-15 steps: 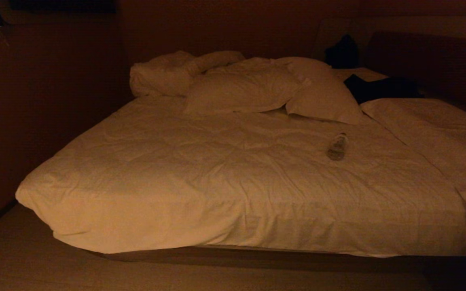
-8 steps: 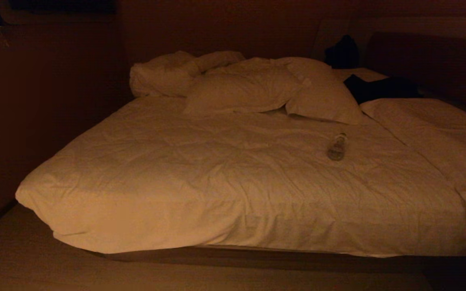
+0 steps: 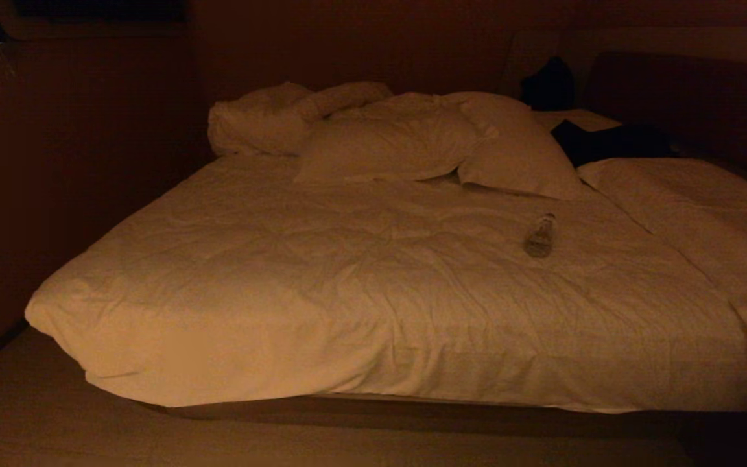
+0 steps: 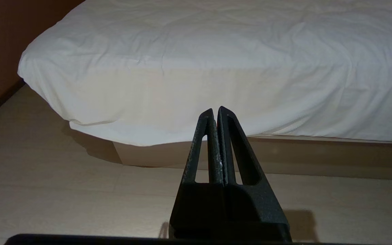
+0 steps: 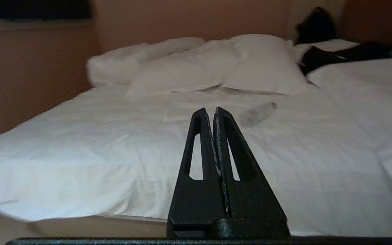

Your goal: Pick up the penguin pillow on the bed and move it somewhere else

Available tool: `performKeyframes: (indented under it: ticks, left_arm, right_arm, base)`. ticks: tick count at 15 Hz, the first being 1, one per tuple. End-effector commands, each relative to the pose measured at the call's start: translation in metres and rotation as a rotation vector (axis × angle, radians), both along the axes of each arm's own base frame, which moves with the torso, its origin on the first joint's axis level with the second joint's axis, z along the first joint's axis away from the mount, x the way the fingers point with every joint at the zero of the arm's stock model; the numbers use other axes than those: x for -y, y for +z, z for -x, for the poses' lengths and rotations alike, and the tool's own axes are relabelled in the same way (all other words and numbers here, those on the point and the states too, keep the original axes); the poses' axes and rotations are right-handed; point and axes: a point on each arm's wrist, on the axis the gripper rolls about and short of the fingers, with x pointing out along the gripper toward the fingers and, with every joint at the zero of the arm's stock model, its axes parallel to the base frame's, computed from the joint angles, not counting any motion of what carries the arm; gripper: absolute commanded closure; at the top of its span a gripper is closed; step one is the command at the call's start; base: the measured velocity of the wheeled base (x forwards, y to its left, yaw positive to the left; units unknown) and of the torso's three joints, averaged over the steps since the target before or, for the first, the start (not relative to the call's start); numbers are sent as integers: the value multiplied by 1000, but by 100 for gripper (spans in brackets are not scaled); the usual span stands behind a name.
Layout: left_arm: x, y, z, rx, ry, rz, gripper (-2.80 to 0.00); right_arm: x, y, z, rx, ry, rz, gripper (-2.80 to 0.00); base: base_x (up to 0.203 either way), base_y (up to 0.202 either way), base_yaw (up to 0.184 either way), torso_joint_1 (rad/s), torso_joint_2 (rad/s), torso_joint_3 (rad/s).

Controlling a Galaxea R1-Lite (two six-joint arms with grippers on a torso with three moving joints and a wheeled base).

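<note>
Both jaw pairs pressed together, empty: left gripper [image 4: 215, 110] aimed at the bed [image 4: 196, 68] foot, right gripper [image 5: 209, 110] level over the duvet.

No penguin pillow shows; ahead of the right jaws lie rumpled white pillows [image 5: 216, 64], a clear bottle [image 5: 258, 114], dark cloth [image 5: 339, 54].

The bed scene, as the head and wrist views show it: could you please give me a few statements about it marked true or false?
1. A clear bottle lies on the bed. True.
2. The left gripper is open. False: its fingers are shut together, short of the bed's foot.
3. The right gripper holds the bottle. False: it is shut and empty.
4. White pillows are heaped at the head of the bed. True.
5. A penguin-printed pillow lies mid-bed. False: none is visible.
</note>
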Motion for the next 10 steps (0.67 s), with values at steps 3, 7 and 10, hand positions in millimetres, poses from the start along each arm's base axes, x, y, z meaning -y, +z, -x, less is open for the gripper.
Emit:
performKeyframes:
  ticks: [3, 7, 10]
  left_arm:
    - [0, 0, 0, 0, 1, -1, 0]
    - [0, 0, 0, 0, 1, 0, 0]
    - [0, 0, 0, 0, 1, 0, 0]
  right_arm:
    - [2, -23, -23, -47, -135, 69, 0]
    - [3, -54, -49, -69, -253, 168, 0]
    - [3, -70, -57, -126, -246, 186, 0]
  base:
    - [0, 0, 0, 0, 0, 0]
    - [0, 0, 0, 0, 0, 0]
    - [0, 0, 0, 0, 0, 0]
